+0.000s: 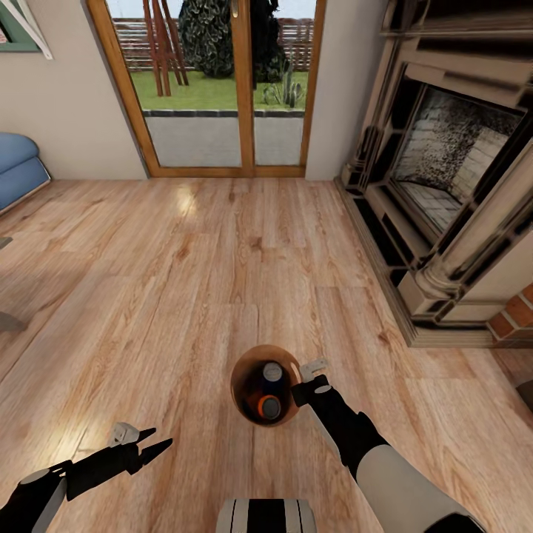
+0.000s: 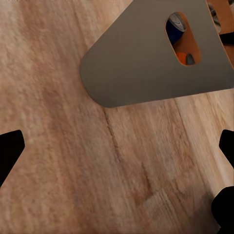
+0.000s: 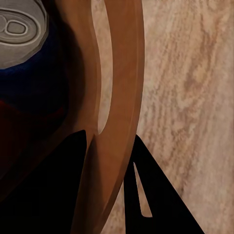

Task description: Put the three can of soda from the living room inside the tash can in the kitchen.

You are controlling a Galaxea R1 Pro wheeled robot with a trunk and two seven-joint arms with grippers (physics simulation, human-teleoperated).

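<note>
The trash can (image 1: 241, 369), tan-brown inside, hangs just above the wood floor in front of me, seen from above in the head view. My right gripper (image 1: 297, 385) is shut on its rim (image 3: 119, 97), one finger inside (image 3: 48, 190) and one outside. Inside stand a dark blue soda can (image 1: 273, 371) with a silver top (image 3: 19, 27) and an orange can (image 1: 268, 406). The second orange can is hidden or out of view. My left gripper (image 1: 160, 437) is open and empty, low at the left. Its wrist view shows the bin's grey outside (image 2: 131, 68) and both cans (image 2: 174, 29).
Glass doors (image 1: 222, 81) with a wood frame lie straight ahead. A fireplace surround (image 1: 444, 170) with red brick (image 1: 518, 314) runs along the right. The blue sofa's end (image 1: 18, 170) is at the left. Light wood planks (image 1: 185, 281) stretch between them.
</note>
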